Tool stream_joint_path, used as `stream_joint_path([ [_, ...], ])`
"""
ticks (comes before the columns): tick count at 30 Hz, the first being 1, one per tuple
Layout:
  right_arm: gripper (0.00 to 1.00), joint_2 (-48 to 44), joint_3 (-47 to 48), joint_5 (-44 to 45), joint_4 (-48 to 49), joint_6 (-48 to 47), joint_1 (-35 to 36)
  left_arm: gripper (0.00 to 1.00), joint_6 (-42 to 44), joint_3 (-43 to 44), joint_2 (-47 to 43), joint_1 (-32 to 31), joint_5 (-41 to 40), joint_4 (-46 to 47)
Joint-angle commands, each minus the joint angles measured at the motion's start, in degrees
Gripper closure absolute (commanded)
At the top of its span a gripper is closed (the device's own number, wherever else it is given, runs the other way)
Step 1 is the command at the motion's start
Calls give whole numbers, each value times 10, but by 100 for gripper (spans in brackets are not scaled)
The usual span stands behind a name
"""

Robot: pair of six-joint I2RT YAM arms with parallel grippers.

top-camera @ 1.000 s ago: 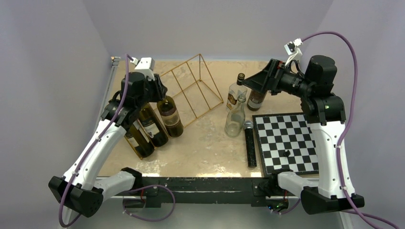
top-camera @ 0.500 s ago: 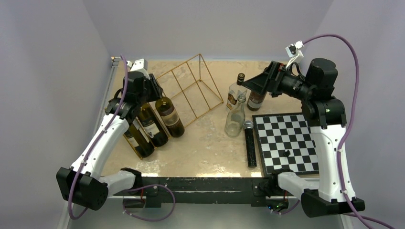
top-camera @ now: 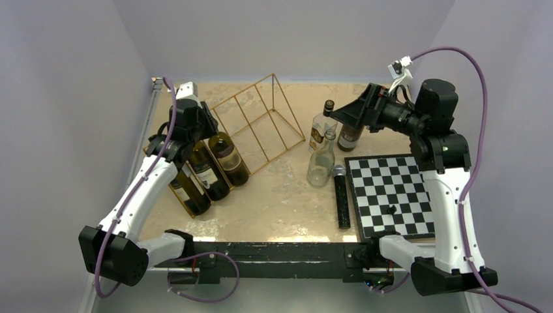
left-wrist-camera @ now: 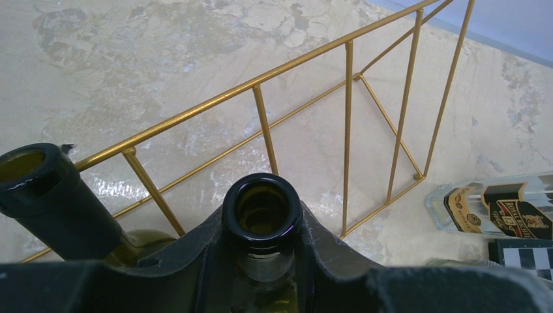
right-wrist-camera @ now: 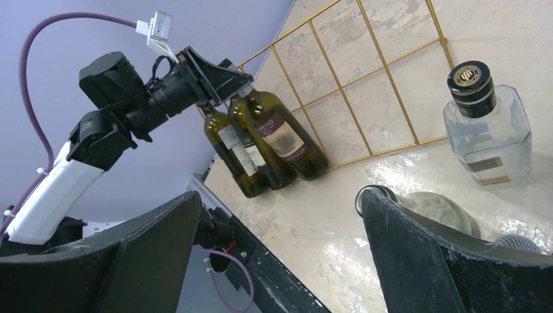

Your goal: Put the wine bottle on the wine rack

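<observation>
Left gripper pinches the neck of the bottle, probably steadying it while its body lies in the rack beside two other bottles; its mouth sits right between the fingers; right gripper, jaws spread, hovers near a clear bottle, holding nothing.

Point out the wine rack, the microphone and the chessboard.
wine rack (top-camera: 261, 120), top external view, middle of the gold frame.
microphone (top-camera: 342, 202), top external view, its black handle.
chessboard (top-camera: 390, 189), top external view, central squares.
</observation>
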Motion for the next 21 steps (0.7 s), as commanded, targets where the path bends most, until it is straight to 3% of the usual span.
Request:
stream_joint_path([
  [1,1,3,-1,6,9,-2,1,88,-13,-1,-1,3,-23,49],
  [8,1,8,-1,9,11,2,1,63,-16,-4,12,3,-39,35],
  [21,1,5,-4,14,7,3,2,57,-14,4,52,5,-89,23],
])
